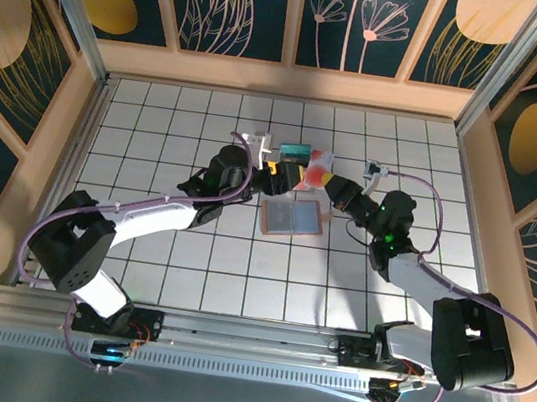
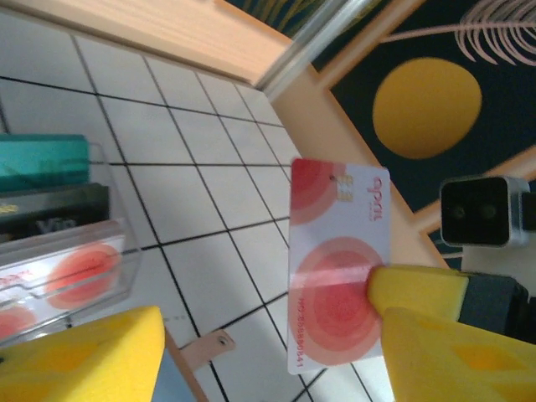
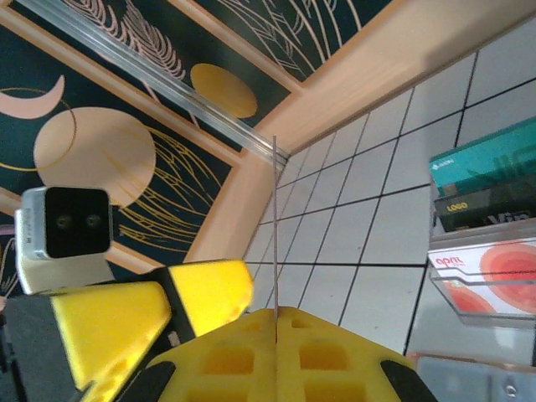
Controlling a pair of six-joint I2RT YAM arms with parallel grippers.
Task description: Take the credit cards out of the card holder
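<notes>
The card holder (image 1: 291, 217) lies open on the tiles, tan with a blue-grey inner face; its tab (image 2: 201, 347) and a corner (image 3: 469, 374) show in the wrist views. My right gripper (image 1: 324, 185) is shut on a white credit card with red circles (image 2: 335, 251) and holds it upright above the table. That card appears edge-on as a thin line (image 3: 275, 234) rising from my shut right gripper (image 3: 275, 314). My left gripper (image 2: 268, 360) is open, and the card stands between its yellow fingers (image 2: 452, 360), close to the right one. More credit cards (image 1: 301, 155) sit behind.
A clear plastic stand (image 2: 67, 268) holds a teal, a black and a white-red card, also seen at the right of the right wrist view (image 3: 486, 285). Wooden walls (image 1: 286, 80) fence the tiled floor. Both arms meet near the middle back.
</notes>
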